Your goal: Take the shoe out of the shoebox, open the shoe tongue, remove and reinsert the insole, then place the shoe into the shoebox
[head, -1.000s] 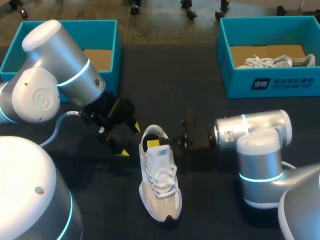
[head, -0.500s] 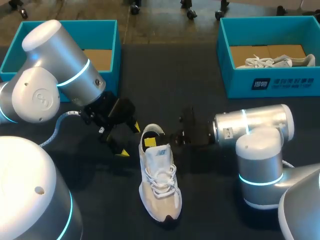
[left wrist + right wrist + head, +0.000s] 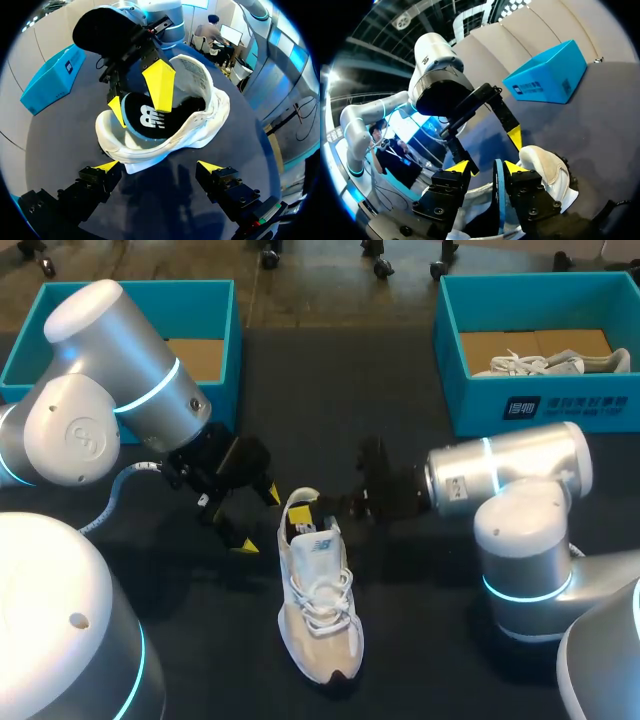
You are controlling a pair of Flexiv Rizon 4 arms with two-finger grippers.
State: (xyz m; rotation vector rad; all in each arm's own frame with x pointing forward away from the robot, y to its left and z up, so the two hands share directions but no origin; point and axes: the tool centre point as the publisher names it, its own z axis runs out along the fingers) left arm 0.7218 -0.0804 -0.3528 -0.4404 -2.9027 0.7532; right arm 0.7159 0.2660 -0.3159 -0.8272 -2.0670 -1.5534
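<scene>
Left pincer [image 3: 257, 520]: apart, just beside the shoe [image 3: 318, 615] heel.
Shoe: upright on the table [image 3: 300, 390], between the 2 arms.
Insole [image 3: 147, 117]: tilted up out of the heel opening, front end hidden inside.
Right pincer [image 3: 487, 167]: part open around the insole's edge.

Shoe [image 3: 318, 610]: was white and cream, with a dark toe tip.
Insole [image 3: 150, 117]: was black, with a pale blue edge and a white mark.
Shoebox [image 3: 470, 410]: was teal, with a tan floor.
Surface [image 3: 330, 390]: was black.
Left end effector [image 3: 258, 520], right end effector [image 3: 487, 167]: were black with yellow tips.
</scene>
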